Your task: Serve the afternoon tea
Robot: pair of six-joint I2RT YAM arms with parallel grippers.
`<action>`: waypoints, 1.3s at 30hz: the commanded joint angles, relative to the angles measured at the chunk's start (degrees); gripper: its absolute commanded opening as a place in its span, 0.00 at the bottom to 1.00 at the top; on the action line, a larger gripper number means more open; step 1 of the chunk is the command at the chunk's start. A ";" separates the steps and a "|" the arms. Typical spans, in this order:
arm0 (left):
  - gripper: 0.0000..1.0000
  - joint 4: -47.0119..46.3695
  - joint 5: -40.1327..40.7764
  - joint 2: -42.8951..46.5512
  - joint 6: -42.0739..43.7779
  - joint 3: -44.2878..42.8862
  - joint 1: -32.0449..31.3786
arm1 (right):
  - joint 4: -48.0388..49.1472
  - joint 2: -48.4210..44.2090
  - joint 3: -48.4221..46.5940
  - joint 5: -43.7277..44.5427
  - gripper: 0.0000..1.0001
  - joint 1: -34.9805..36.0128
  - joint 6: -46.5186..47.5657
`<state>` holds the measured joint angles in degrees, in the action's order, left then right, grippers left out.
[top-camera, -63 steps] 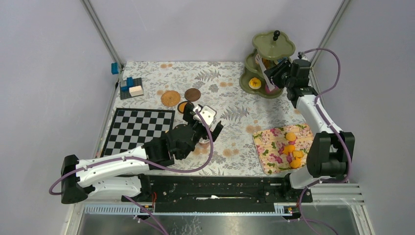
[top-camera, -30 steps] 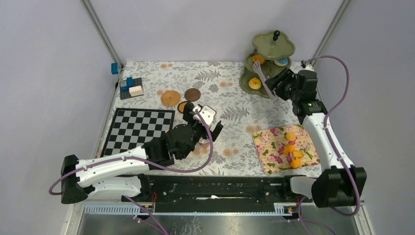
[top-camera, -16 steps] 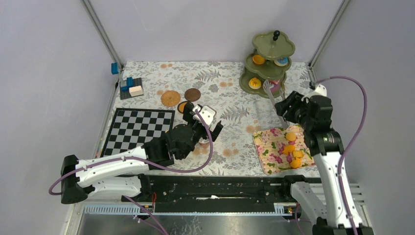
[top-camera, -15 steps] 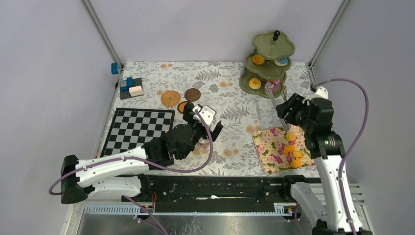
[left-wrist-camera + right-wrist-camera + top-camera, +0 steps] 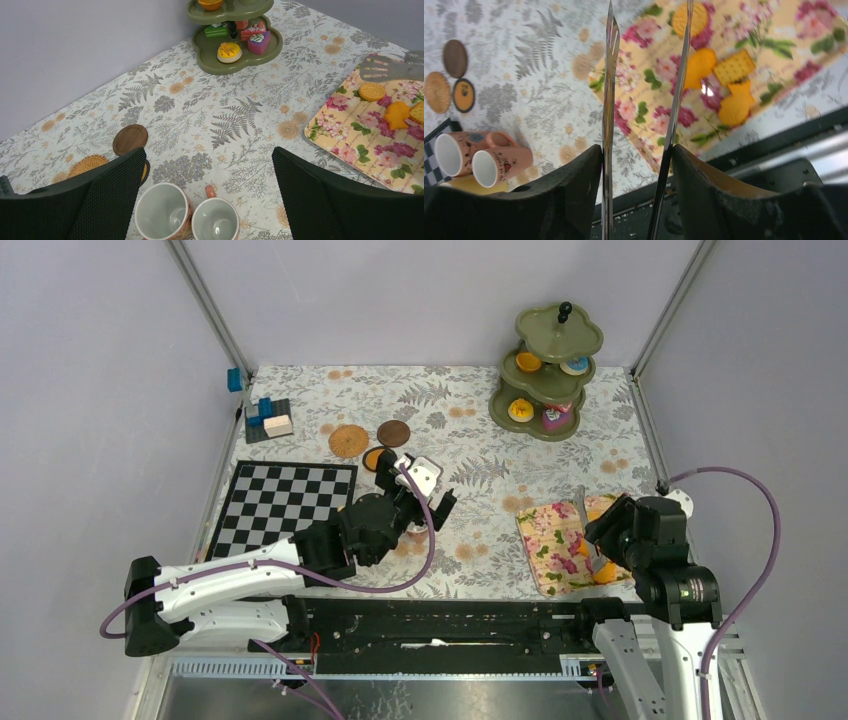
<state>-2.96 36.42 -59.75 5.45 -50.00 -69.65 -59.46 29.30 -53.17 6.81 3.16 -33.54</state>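
We found the right hand (image 5: 636, 155) pinching the metal tongs (image 5: 610, 100) by both arms, nothing seen in them, above the floral tray (image 5: 545, 540). We judged it was lining up on the cookies (image 5: 372, 91) lying there. The left hand (image 5: 208, 155) was spread wide over two pinkish mugs (image 5: 162, 217) on the desk (image 5: 450, 410), touching neither. The olive three-tier stand (image 5: 206, 54), holding cakes (image 5: 229, 51), stood at the far corner.

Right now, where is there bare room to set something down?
Widest bare patch: between the coasters and the three-tier stand. Another: between that stand and the cookie tray. Crowded: around the mugs and coasters by the left gripper.
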 commanded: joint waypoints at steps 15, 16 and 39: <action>0.99 -2.77 0.38 1.43 0.23 -0.01 0.47 | -1.07 13.95 1.16 6.05 0.58 0.38 -6.46; 0.99 -2.86 0.46 1.47 0.32 0.06 0.56 | -0.33 14.49 1.15 6.10 0.57 0.36 -6.19; 0.99 -2.66 0.05 1.21 0.00 -0.10 1.18 | 5.90 17.96 5.35 6.41 0.49 0.36 -4.83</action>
<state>-3.11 36.42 -59.72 5.52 -50.00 -68.82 -55.29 47.03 -47.90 11.51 3.22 -38.85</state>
